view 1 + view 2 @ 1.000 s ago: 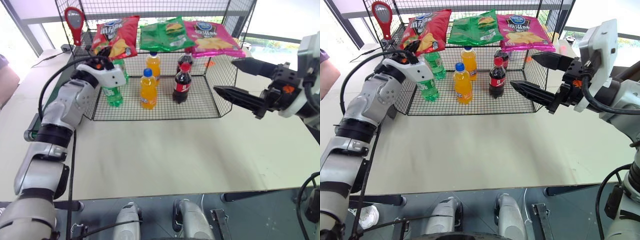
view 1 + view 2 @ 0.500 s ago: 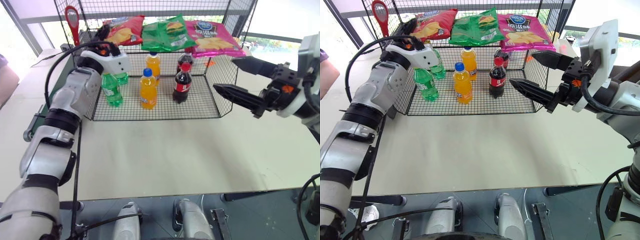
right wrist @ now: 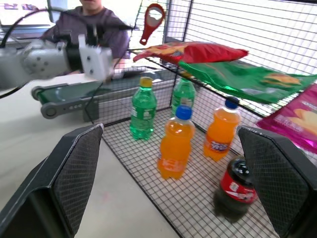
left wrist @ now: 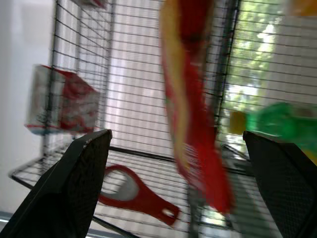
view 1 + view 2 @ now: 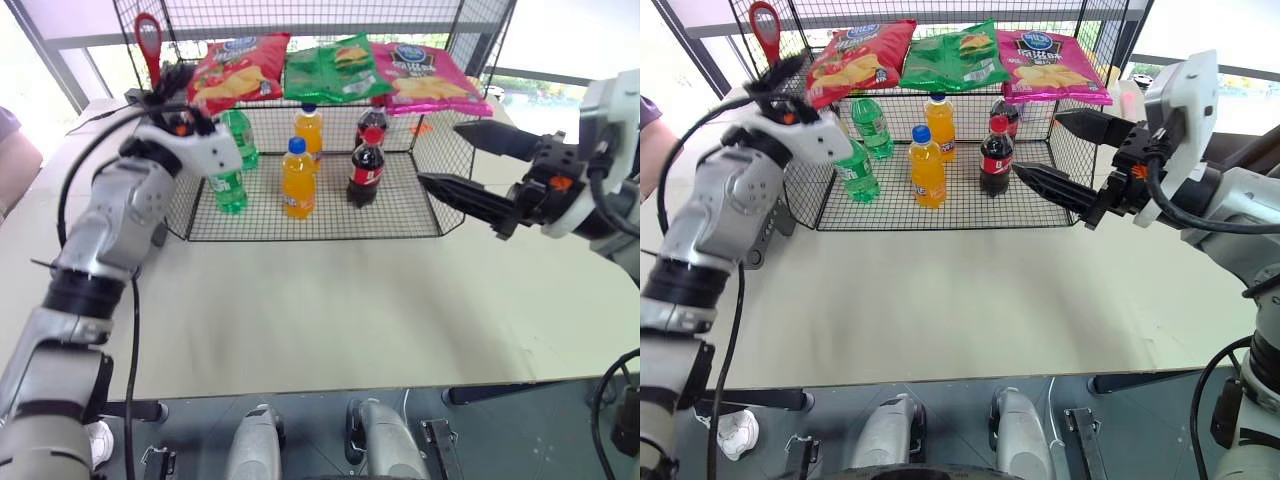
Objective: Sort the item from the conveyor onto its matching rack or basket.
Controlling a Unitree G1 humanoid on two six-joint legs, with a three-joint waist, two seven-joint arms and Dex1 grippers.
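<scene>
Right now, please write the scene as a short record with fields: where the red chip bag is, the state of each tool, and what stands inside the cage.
item: red chip bag lies on the cage's top shelf, at its left end, beside the green bag
other bag: pink bag at the right end
left tool: open, holds nothing, next to the red bag
right tool: open, holds nothing, beside the cage's right side
lower floor: green, orange and cola bottles
conveyor: carries nothing on its visible part

Green bag (image 5: 332, 70) and pink bag (image 5: 425, 76) lie above soda bottles (image 5: 298, 178).
</scene>
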